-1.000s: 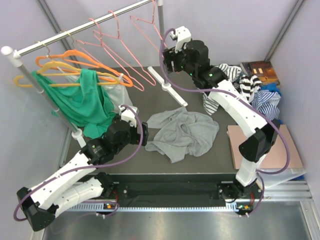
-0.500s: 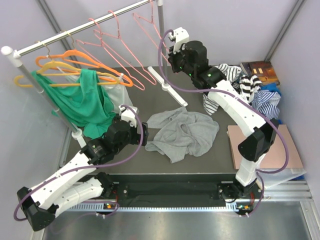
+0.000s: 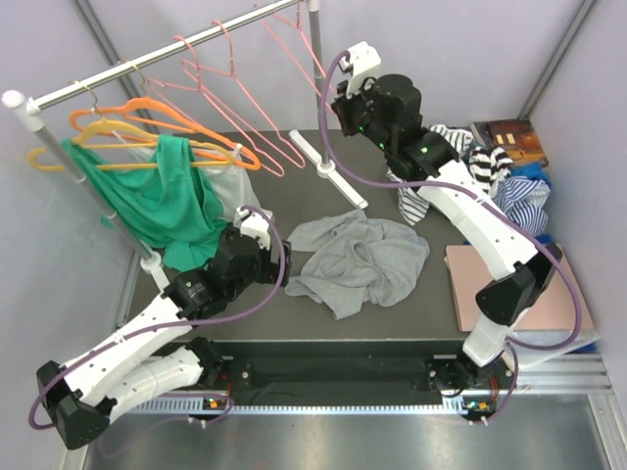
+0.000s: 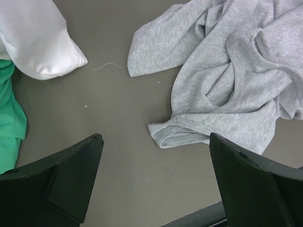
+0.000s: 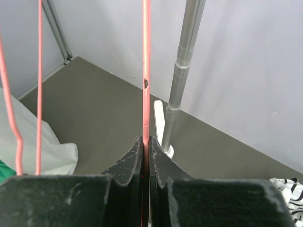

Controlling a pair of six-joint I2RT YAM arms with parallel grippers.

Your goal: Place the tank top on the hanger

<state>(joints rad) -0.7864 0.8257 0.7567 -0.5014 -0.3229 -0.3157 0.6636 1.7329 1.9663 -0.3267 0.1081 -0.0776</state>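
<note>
The grey tank top [image 3: 358,259] lies crumpled in the middle of the dark table; the left wrist view has it at the upper right [image 4: 236,71]. My left gripper [image 3: 282,264] hovers just left of it, open [image 4: 154,137], with bare table between its fingers. Up at the back by the rack's rail, my right gripper [image 3: 336,98] is shut on the thin pink wire of the rightmost hanger [image 3: 306,44]. In the right wrist view that hanger wire [image 5: 146,71] runs straight up out of the pinched fingertips [image 5: 146,141].
Two more pink hangers [image 3: 211,73] and orange and yellow ones [image 3: 147,132] hang on the rail [image 3: 127,70], with a green garment [image 3: 162,201] and a white one [image 3: 235,181]. The rack's pole [image 5: 182,71] stands just left of my right gripper. Striped clothes [image 3: 470,166] are piled at the right.
My right gripper has shut on the pink hanger wire and risen a little toward the rail, carrying the hanger up. The left arm has hardly moved.
</note>
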